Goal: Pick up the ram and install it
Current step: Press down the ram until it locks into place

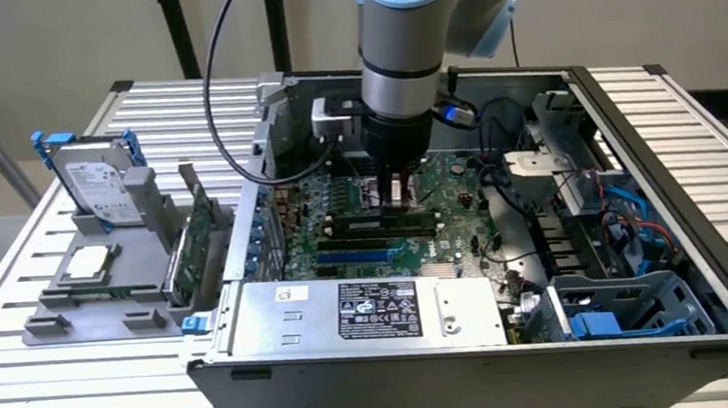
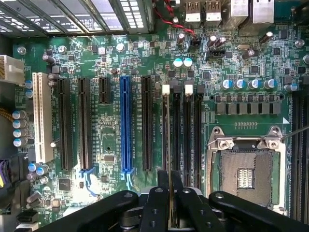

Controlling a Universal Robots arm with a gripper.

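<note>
The ram (image 2: 170, 180) is a thin green stick seen edge-on, and my gripper (image 2: 170, 193) is shut on it. It hangs just above the motherboard (image 2: 111, 145), lined up lengthwise with a black memory slot (image 2: 166, 130) that has a white clip at its far end. In the exterior view the gripper (image 1: 397, 184) reaches straight down into the open computer case (image 1: 617, 106), with the ram (image 1: 397, 194) between its fingers, right over the black memory slots (image 1: 379, 224). Whether the ram touches the slot I cannot tell.
Next to the memory slots lies the open processor socket (image 2: 244, 171); a blue slot (image 2: 126, 123) and a white slot (image 2: 42, 116) lie on the other side. The power supply (image 1: 366, 311) and cables (image 1: 572, 197) crowd the case. A grey holder (image 1: 99, 303) carries a hard drive (image 1: 96, 181), an expansion card (image 1: 198, 232) and a processor chip (image 1: 89, 265).
</note>
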